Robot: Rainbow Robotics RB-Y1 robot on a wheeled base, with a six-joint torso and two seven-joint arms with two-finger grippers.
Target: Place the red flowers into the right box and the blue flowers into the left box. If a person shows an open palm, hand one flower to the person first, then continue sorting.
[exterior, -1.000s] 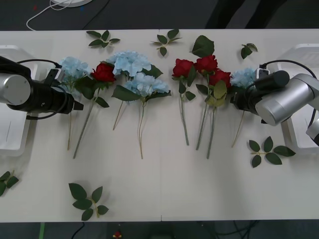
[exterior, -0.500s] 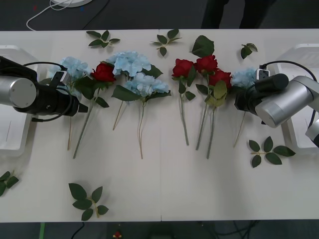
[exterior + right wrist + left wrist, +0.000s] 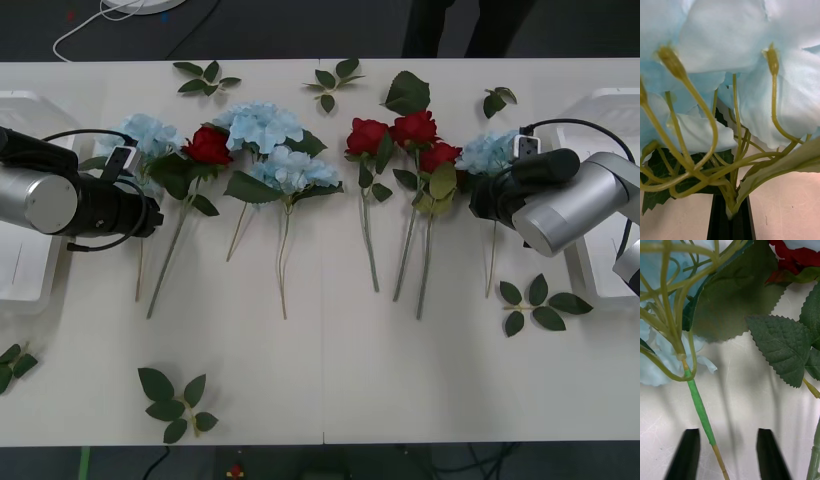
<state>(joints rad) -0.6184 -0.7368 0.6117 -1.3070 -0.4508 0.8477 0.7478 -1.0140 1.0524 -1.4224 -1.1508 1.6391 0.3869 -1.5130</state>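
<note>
Flowers lie in a row across the upper half of my white surface (image 3: 330,380). At the left of the frame my left end effector (image 3: 152,213) sits low over the leftmost blue flower (image 3: 150,135); on the left wrist camera its black fingers (image 3: 687,453) stand wide apart, with that flower's green stem (image 3: 700,410) passing between them, ungripped. At the right of the frame my right end effector (image 3: 475,198) is clamped on the rightmost blue flower (image 3: 488,152), just under the bloom; on the right wrist camera the stalks run down between the closed fingers (image 3: 717,221). Red flowers (image 3: 415,130) lie centre-right. The left box (image 3: 22,270) and right box (image 3: 600,110) sit at the frame's side edges.
</note>
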